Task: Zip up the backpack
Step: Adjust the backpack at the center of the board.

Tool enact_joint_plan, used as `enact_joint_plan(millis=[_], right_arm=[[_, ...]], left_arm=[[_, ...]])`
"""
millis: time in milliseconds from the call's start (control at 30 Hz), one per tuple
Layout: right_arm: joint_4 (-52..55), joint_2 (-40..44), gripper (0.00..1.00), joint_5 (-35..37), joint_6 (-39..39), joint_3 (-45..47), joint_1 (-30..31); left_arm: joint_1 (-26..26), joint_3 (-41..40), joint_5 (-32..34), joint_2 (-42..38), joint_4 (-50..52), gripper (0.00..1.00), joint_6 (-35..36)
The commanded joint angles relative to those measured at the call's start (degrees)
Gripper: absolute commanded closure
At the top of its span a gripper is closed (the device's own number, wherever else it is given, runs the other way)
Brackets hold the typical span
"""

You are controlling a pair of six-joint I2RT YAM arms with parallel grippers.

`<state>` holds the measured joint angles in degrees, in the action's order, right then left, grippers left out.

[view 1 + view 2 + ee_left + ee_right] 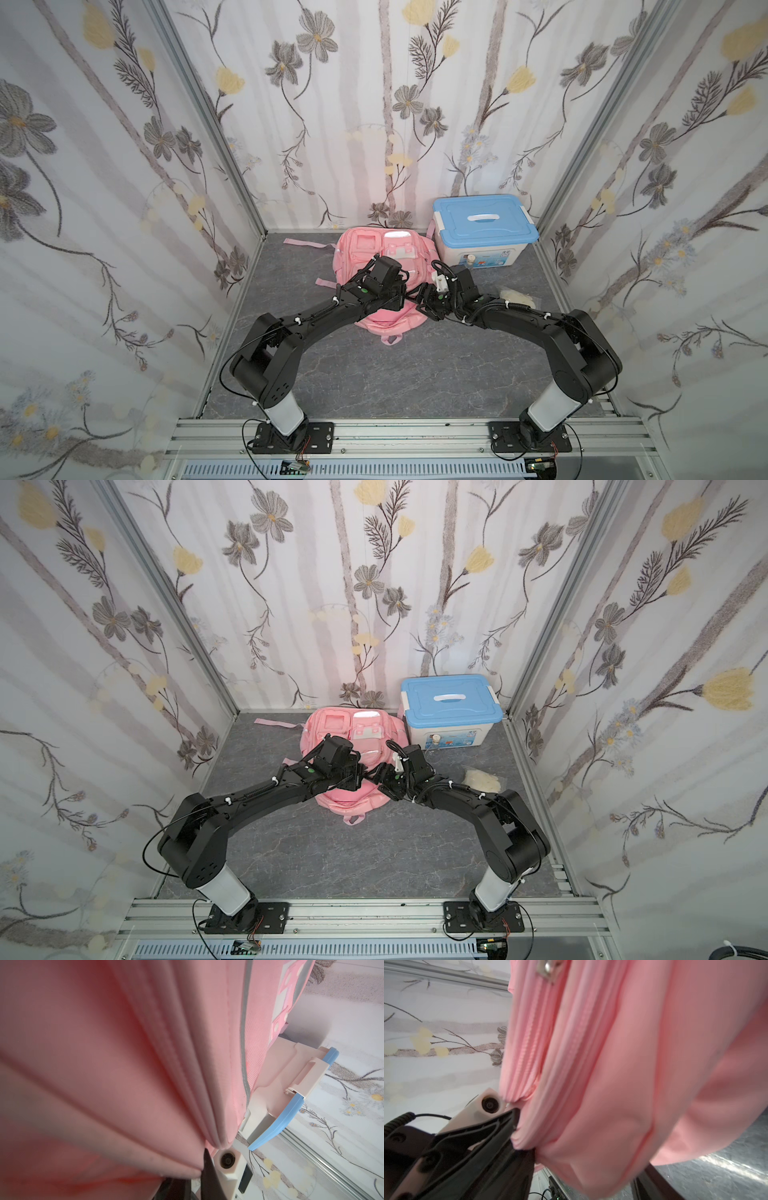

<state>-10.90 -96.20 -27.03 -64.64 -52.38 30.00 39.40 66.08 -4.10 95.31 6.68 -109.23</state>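
— Where is the backpack point(360, 249) lying?

— Flat on the grey tabletop point(374, 374), toward the back wall, with the blue-lidded box point(484, 222) just beside it on the robot's right. In both top views the two arms reach in over its near half.

— What is the left gripper point(517, 1132) doing?

— Its fingers point(496, 1126) are closed tight, with a gathered fold of the pink fabric pinched between the tips. The right wrist view shows it plainly: the cloth bunches into pleats right where the black tips meet.

— And the right gripper point(424, 300)?

— It sits just beside the left one, at the same edge of the bag. In its own wrist view a bulge of pink cloth fills the space its jaws point into, and a dark finger point(644, 1185) shows at one side of that bulge (the other finger is lost in the dark clutter by the left gripper). So the jaws stand well apart around the fabric. Whether the pads press on it I cannot tell.

— Any sign of the zip?

— A silver zip slider point(548, 969) sits on a line of pink teeth at the edge of the right wrist view, apart from both grippers.
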Motion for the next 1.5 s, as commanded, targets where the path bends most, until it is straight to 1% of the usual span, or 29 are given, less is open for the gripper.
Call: enact_joint_plan(millis=[0,167,233,333,400,433,467,500,533,567,667,700,733,767,833,867,900,967,1033,1067,1100,1167,1200,1267,1367,1467], right_arm=[[-8.9,-0.8,0.28,5.0,-3.2,2.6,-1.1],[-16.7,-4.0,0.3,6.2,-4.8,3.0,-2.2],[-19.8,-5.7,0.38,7.0,-6.1,3.3,-2.3],[-22.9,-6.5,0.57,7.0,-6.0,3.2,-2.7],[-22.9,-6.6,0.72,6.8,-4.9,2.8,-3.1],[-22.9,-6.8,0.83,6.4,-4.5,2.6,-3.4],[-22.9,-6.9,0.93,5.7,-4.1,2.3,-3.6],[-22.8,-6.9,1.0,5.1,-3.6,2.2,-3.8],[-22.9,-6.7,1.0,4.6,-3.2,2.3,-4.0],[-22.6,-6.5,1.0,3.9,-2.7,2.3,-4.3],[-18.9,-5.5,1.0,1.6,-0.2,2.3,-5.5],[-16.8,-4.8,1.0,0.9,1.2,2.2,-5.8],[-13.8,-3.6,1.0,0.1,3.0,2.2,-6.5],[-10.1,-2.4,1.0,-0.7,5.1,2.1,-7.0],[-6.0,-1.0,1.0,-3.4,8.0,1.6,-8.4],[-2.0,-0.5,1.0,-4.9,9.8,1.0,-9.0],[0.4,0.0,1.0,-6.3,11.4,0.4,-9.5],[6.4,0.3,1.0,-8.9,14.7,-0.7,-10.2],[12.0,-0.1,1.0,-12.6,18.8,-3.6,-11.0],[17.2,-1.1,1.0,-14.8,22.0,-5.4,-11.3],[22.7,-2.5,1.0,-16.8,26.2,-7.8,-11.5],[31.8,-5.9,1.0,-19.9,33.4,-12.0,-11.8],[35.1,-7.5,1.0,-21.4,35.8,-13.7,-11.9],[38.0,-9.3,1.0,-21.9,38.1,-15.4,-12.1],[38.6,-8.4,1.0,-19.2,39.0,-15.2,-12.0],[38.8,-7.3,1.0,-17.2,39.5,-13.9,-12.0]], left_arm=[[0.5,-0.3,-2.4,-1.5,-2.5,0.98,-2.0],[1.0,-1.8,-3.1,-1.2,-5.5,0.99,-3.8],[1.3,-1.7,-3.4,-0.8,-6.0,1.0,-4.5],[1.4,-1.9,-4.3,-0.4,-6.7,1.0,-4.9],[1.5,-2.3,-4.4,-0.5,-6.9,0.96,-4.9],[1.5,-2.7,-4.4,-0.7,-7.2,0.93,-5.0],[1.4,-3.0,-4.6,-0.9,-7.2,0.86,-4.8],[1.2,-3.1,-5.0,-1.0,-7.2,0.83,-4.2],[0.9,-3.0,-5.7,-1.3,-6.8,0.8,-3.2],[0.5,-2.8,-6.5,-1.7,-5.6,0.74,-2.2],[-0.6,-2.0,-7.4,-4.0,0.1,0.41,1.1],[-1.1,-1.4,-7.6,-4.9,3.3,0.31,2.7],[-1.8,-0.6,-7.4,-6.3,7.4,0.25,4.8],[-2.7,-0.1,-6.4,-8.0,11.2,0.22,7.4],[-4.5,-0.2,-3.5,-11.8,18.2,0.16,10.7],[-6.0,-1.4,-3.0,-13.7,19.9,0.16,11.6],[-8.2,-3.7,-4.2,-15.2,19.7,0.16,12.3],[-13.4,-8.3,-8.6,-16.7,17.7,0.17,14.3],[-18.2,-9.7,-12.2,-15.7,17.0,0.2,21.2],[-20.3,-8.2,-13.9,-14.0,19.2,0.21,25.4],[-21.9,-6.0,-15.9,-11.5,20.3,0.21,31.1],[-24.1,-0.2,-18.1,-5.8,26.2,0.21,39.7],[-24.9,1.7,-20.2,-3.2,26.2,0.23,44.1],[-26.4,3.9,-20.7,-0.3,26.7,0.27,47.5],[-28.9,4.3,-21.0,0.6,23.1,0.28,50.7],[-32.7,8.0,-21.6,3.9,26.6,0.28,55.5]])
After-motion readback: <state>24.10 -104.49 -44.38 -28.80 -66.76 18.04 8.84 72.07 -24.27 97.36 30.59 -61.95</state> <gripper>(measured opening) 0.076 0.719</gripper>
